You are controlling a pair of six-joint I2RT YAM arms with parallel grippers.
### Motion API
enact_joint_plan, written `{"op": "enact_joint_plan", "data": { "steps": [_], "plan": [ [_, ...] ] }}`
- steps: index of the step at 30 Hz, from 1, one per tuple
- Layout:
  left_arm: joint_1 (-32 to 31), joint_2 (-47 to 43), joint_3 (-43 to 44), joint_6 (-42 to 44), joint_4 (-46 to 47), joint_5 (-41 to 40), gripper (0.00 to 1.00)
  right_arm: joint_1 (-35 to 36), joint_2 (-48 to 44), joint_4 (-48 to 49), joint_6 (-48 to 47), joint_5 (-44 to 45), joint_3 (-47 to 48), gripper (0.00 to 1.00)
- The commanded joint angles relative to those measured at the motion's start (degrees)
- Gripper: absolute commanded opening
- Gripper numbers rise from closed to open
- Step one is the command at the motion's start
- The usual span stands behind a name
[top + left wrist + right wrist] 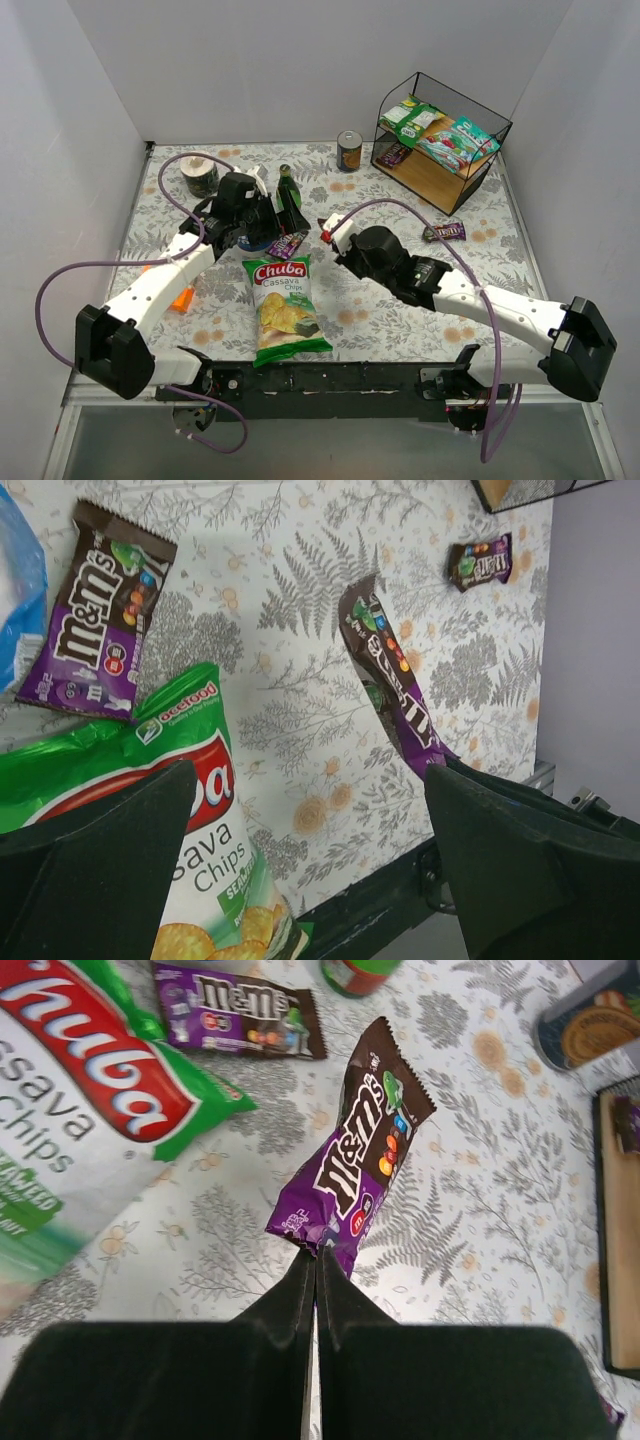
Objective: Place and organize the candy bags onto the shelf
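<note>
two white-and-black arms
white links on left arm [150,290] and right arm [510,315], black joints and bases, purple cables [39,300]; left gripper [310,865] and right gripper [315,1305] matte black.

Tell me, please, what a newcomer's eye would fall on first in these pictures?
The large green-and-red chips bag lies in the near middle of the table. Just beyond it the right gripper is shut on one end of a purple-brown candy packet. At the far right stands the shelf, with green-and-white packets and a teal packet on its upper board.
</note>
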Motion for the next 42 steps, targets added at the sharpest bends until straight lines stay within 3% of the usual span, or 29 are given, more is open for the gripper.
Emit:
{"op": "enact_joint_plan", "data": {
  "steps": [1, 5, 12, 22, 29, 42],
  "plan": [
    [0.1, -1.9, 5.2, 0.3, -1.3, -5.6, 0.98, -3.5, 0.6, -0.2, 0.6, 5.6, 4.7, 0.01],
    [0.1, -2.9, 7.0, 1.2, -3.4, -8.9, 0.98, -7.6, 2.5, 1.6, -0.3, 9.0, 7.2, 0.01],
    [0.1, -2.8, 10.6, 2.7, -6.5, -10.6, 0.98, -18.1, 14.3, 0.1, 0.4, 16.2, 17.2, 0.01],
    [0.1, 3.8, 15.6, 1.7, -9.9, -5.9, 0.98, -21.9, 28.5, 0.4, 3.3, 18.3, 27.8, 0.01],
    [0.2, 6.9, 17.8, 2.6, -10.4, -4.6, 0.98, -24.8, 39.6, 3.0, 1.3, 26.8, 33.8, 0.01],
    [0.1, 10.4, 21.8, 3.4, -11.4, -4.7, 0.98, -29.7, 51.5, 26.3, -16.1, 35.6, 34.0, 0.01]
  ]
}}
